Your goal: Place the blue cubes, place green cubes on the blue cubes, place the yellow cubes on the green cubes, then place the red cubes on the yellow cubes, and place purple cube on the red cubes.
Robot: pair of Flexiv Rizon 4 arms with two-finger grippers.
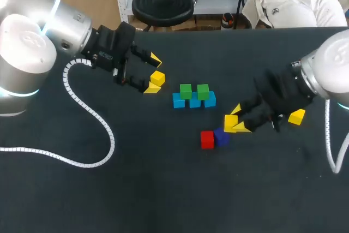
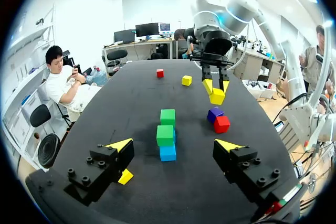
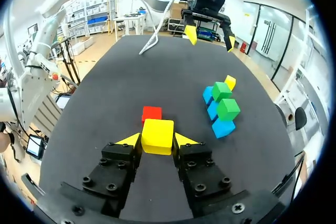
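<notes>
Right gripper (image 1: 238,119) clamps a yellow cube (image 3: 157,136), red cube (image 1: 207,139) and purple cube (image 1: 221,136) just beside it — left gripper (image 1: 154,73) gapes empty by another yellow cube (image 1: 157,78); green cubes (image 1: 185,90) sit atop blue cubes (image 1: 178,101) between.

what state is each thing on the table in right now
left gripper: fingers open, holding nothing
right gripper: fingers shut on a yellow cube
blue cubes: in a row on the table
green cubes: two, stacked on the blue cubes
red cube: unstacked, beside the purple cube
</notes>
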